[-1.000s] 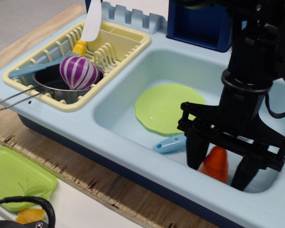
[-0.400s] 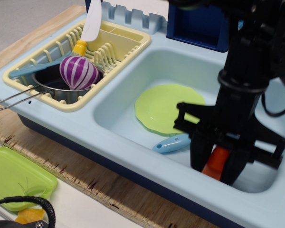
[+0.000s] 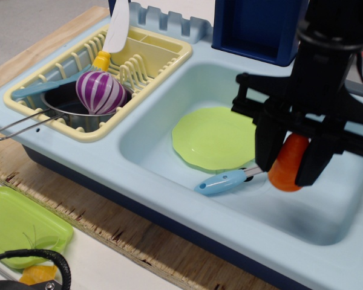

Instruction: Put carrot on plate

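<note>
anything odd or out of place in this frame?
Nothing looks spilled or damaged. The gripper holds the carrot in the air above the sink basin, right of the empty plate. A blue-handled utensil lies loose at the plate's edge.

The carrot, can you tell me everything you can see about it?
The carrot is a small, glossy orange toy that looks like plastic. It is a stubby shape with a rounded bottom end, and its top is hidden. The gripper holds it between two black fingers, one on each side. It hangs upright in the air above the floor of the pale blue sink, touching nothing but the fingers. It is just to the right of the plate, not over it yet.
</note>
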